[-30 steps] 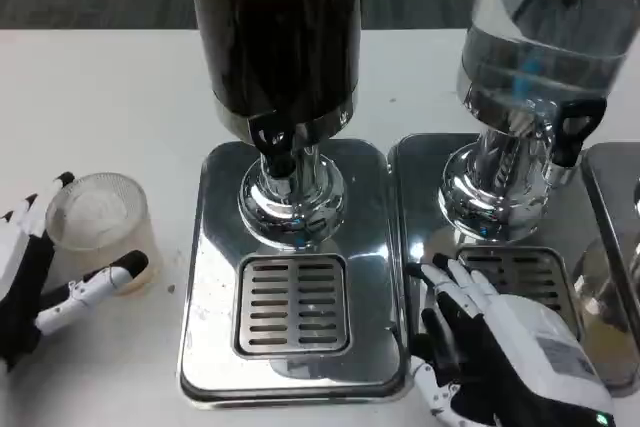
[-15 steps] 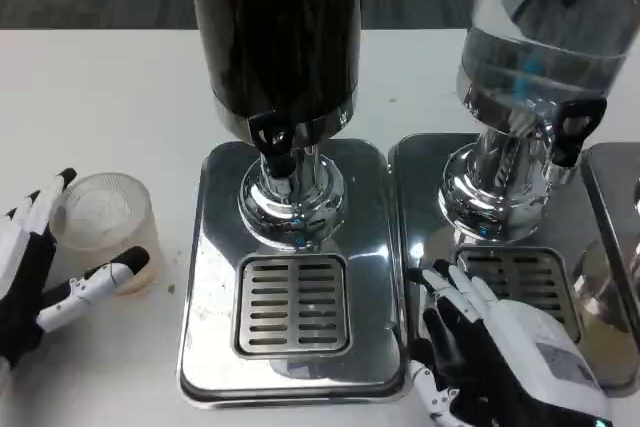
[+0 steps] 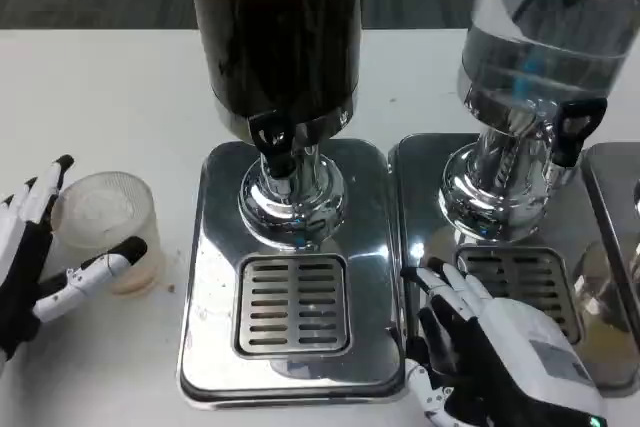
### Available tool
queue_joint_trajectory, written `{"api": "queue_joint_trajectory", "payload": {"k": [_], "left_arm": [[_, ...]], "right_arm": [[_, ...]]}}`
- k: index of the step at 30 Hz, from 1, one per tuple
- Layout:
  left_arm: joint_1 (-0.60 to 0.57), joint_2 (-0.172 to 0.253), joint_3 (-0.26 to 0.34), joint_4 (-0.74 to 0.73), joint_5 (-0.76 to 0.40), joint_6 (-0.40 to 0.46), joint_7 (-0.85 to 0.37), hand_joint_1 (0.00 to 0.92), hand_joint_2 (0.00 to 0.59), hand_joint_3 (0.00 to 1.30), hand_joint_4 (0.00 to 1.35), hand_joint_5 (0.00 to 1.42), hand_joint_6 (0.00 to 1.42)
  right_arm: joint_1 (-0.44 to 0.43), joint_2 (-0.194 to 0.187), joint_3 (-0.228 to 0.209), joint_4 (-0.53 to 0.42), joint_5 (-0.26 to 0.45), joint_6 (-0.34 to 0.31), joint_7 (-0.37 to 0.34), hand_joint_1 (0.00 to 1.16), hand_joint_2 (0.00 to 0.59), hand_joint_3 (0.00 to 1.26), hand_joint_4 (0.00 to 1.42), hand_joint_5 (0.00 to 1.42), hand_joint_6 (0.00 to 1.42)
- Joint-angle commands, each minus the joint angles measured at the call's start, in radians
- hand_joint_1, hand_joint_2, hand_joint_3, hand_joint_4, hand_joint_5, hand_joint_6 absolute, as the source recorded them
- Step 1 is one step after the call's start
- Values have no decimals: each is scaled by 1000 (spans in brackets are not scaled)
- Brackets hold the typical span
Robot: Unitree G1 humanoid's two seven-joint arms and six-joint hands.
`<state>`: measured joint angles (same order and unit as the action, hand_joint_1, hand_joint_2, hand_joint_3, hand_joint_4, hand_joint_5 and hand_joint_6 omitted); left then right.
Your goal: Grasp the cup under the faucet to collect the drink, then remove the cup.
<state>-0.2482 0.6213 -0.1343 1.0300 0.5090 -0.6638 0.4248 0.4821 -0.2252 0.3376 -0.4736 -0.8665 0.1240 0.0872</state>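
Small frosted translucent plastic cup (image 3: 103,227) stands on white table (image 3: 100,97), well left of dark dispenser's black faucet (image 3: 273,140). Left hand (image 3: 40,262) spread around cup, not visibly clamped. Right hand (image 3: 490,347) resting, fingers apart, empty. Advice: close evenly, keep cup upright, centre over slotted grate (image 3: 292,304).

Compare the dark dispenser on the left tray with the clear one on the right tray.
The dark dispenser holds an opaque brown-black drink; the clear dispenser holds a see-through, water-like liquid. The dark dispenser stands fully within the picture's width, while the clear dispenser is cut by the right edge. Both have a black faucet handle, a chrome pedestal and a steel drip tray with a slotted grate.
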Motion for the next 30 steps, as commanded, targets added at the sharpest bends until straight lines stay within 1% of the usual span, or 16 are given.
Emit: {"api": "queue_joint_trajectory", "payload": {"k": [1,3,5,7,10,12,16,20,24,27,30], "left_arm": [[-5,13,2,-16,-10,-12,3,40,53,0,0,0,15],[-6,12,1,-17,-10,-13,5,45,54,0,0,0,18],[-7,11,1,-17,-8,-13,8,66,59,0,0,0,31],[-8,9,1,-17,-9,-14,9,111,65,0,0,12,56],[-8,4,2,-13,-12,-18,12,122,67,0,0,23,73],[-7,2,3,-12,-12,-21,16,150,70,0,0,44,96],[-5,0,1,-6,-4,-50,49,183,92,0,0,78,141],[-9,-4,-3,12,-4,-84,63,197,92,0,0,103,162],[-21,-13,-10,42,-2,-109,67,221,120,0,0,145,192],[-23,-19,-13,57,-1,-120,70,221,144,0,0,184,225],[-24,-27,-14,74,-3,-129,69,226,154,0,0,223,244]], "right_arm": [[6,0,-3,4,5,9,-8,505,586,105,2,0,80],[8,-1,-5,1,4,10,-8,503,586,105,2,0,80],[8,-3,-6,1,3,8,-10,501,586,105,2,0,80],[6,-3,-10,4,9,9,-9,498,586,105,2,0,80],[5,-4,-9,5,8,10,-7,494,586,105,2,0,80],[4,-2,-8,6,9,11,-6,491,586,105,2,0,80],[6,-3,-8,6,7,15,-4,486,586,108,2,0,80],[6,-2,-6,0,6,21,1,482,586,114,2,0,80],[8,-6,-10,-6,10,30,9,478,586,116,5,0,80],[12,-11,-15,-16,12,33,10,476,586,117,9,0,80],[12,-18,-19,-19,18,34,19,473,586,117,12,0,80]]}}
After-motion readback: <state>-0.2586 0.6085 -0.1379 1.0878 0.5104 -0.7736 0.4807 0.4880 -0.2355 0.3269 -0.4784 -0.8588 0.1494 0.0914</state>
